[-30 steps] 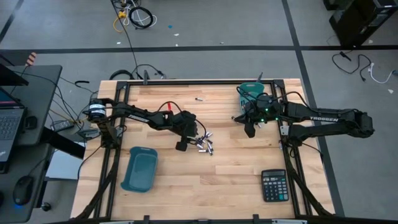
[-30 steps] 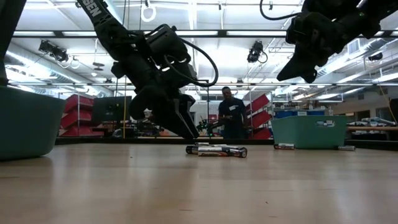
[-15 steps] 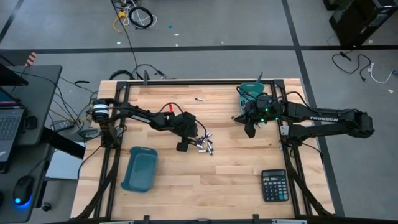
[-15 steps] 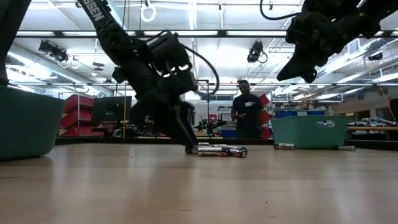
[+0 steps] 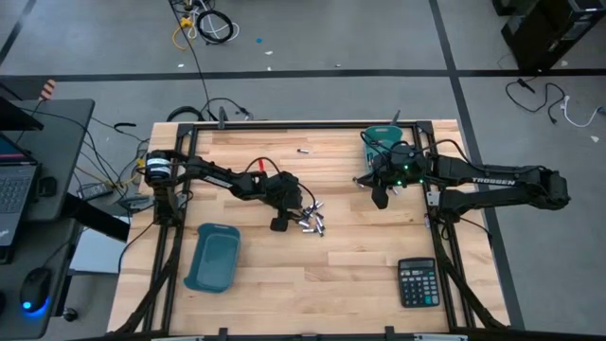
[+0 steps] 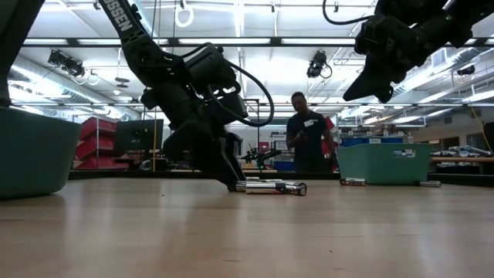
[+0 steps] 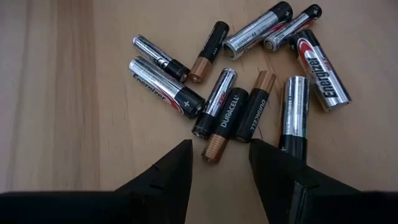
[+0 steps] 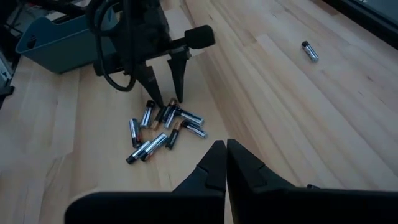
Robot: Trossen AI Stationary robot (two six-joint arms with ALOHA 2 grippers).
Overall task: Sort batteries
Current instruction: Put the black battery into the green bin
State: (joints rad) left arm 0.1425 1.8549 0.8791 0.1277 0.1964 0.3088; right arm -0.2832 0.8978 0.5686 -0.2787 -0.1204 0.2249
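Observation:
Several small silver and black batteries [image 7: 249, 93] lie in a loose pile [image 5: 311, 221] on the wooden table, near its middle. My left gripper [image 7: 221, 155] is open and points down at the pile's near-left side, its fingertips low over the wood. They stand either side of the copper end of a black Duracell cell [image 7: 214, 148]. The right wrist view shows the left gripper [image 8: 165, 99] over the batteries [image 8: 161, 127]. My right gripper [image 5: 380, 199] is shut and hangs high over the table's far right part, holding nothing.
One teal bin [image 5: 213, 257] sits near the table's left front, another [image 5: 379, 140] at the far right. A lone battery [image 5: 303, 151] lies near the far edge. A black calculator [image 5: 418, 282] is at the right front. A person [image 6: 309, 143] stands in the room beyond.
My left gripper has come down toward the left side of the battery pile, staying open, until its fingertips are close to the table. The batteries have not moved. The person behind the table has stepped to the right.

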